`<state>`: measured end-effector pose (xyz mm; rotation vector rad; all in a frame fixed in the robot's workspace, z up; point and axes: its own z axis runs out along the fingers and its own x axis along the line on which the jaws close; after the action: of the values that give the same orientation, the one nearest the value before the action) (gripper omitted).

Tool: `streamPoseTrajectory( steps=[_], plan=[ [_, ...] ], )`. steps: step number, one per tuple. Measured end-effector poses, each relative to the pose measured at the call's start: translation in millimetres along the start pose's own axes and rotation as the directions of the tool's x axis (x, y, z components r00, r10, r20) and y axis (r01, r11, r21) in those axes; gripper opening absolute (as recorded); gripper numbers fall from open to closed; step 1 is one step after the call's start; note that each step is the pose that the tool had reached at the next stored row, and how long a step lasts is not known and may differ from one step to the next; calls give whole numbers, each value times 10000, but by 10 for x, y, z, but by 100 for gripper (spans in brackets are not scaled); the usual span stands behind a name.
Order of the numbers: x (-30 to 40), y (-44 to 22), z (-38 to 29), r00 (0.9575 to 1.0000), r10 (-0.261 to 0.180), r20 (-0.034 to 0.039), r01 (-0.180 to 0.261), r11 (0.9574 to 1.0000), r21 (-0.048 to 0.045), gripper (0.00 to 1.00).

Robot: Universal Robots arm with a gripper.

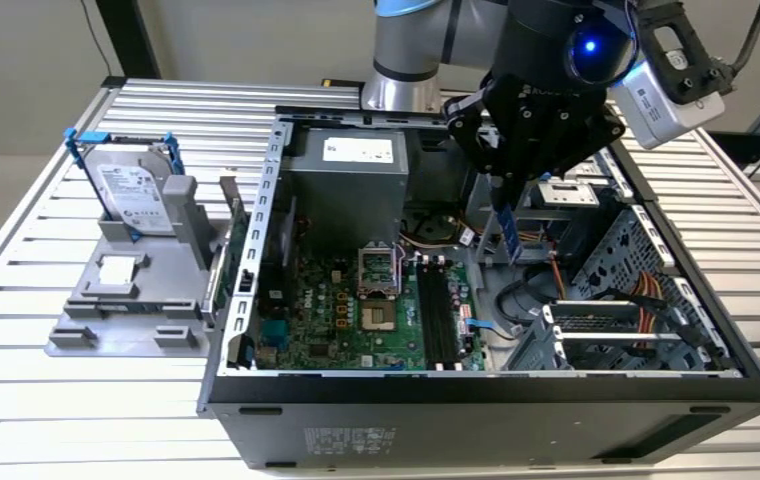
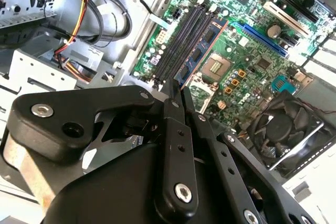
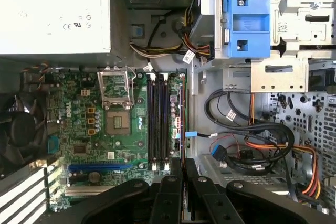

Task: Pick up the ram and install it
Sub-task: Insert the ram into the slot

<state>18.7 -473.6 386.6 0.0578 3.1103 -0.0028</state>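
Four bare black slots (image 1: 440, 315) lie at 7 o'clock from the black metal claw (image 1: 502, 195) in the exterior view. It pinches the thin blue ram (image 3: 182, 165). A grey metal box (image 1: 347, 195) wears a white sticker (image 1: 357, 150).

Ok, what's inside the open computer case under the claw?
A green motherboard with empty dark memory slots, a bare processor socket and cables. The claw, shut on the ram, hides what lies directly beneath it.
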Motion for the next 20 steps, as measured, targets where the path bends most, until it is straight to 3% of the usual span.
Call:
streamPoseTrajectory(
  steps=[6, 8, 11, 12, 20],
  plan=[
    [-2, 0, 0, 10000, 1, -3, -1, 10000, 2, 0],
    [-18, 1, 1, 10000, 2, -78, -2, 10000, 6, 0],
    [-43, 2, 5, 9997, 6, -255, -6, 10000, 13, 0],
    [-48, 2, 6, 9996, 8, -273, -8, 10000, 14, 0],
    [-60, 2, 43, 9996, 15, -283, -14, 10000, 14, 0]
  ],
)
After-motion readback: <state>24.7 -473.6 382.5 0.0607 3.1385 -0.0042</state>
